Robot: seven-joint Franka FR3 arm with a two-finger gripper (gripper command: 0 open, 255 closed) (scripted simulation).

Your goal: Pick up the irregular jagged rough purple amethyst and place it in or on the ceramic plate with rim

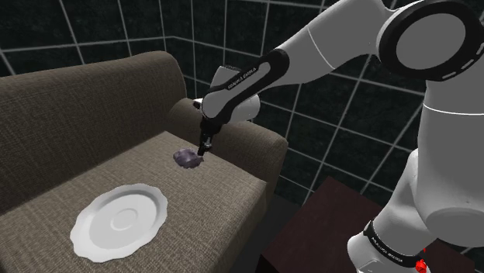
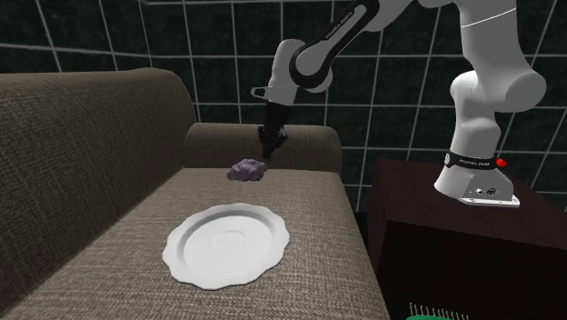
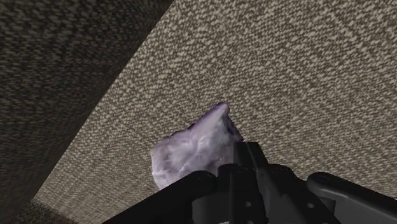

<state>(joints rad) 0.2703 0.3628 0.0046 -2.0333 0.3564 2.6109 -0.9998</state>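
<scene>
Claw beside the pale purple amethyst, grip impossible to tell; shoulder view adds the white plate, well apart

Shoulder view. My white arm reaches from the upper right down to the seat of a brown woven sofa, where my black gripper points downward and meets the right edge of the pale purple amethyst, just in front of the armrest. The white plate, wavy at its rim, lies flat on the same seat toward the lower left, well apart from the stone. My dark stand occupies the lower right, against a dark gridded wall.
</scene>
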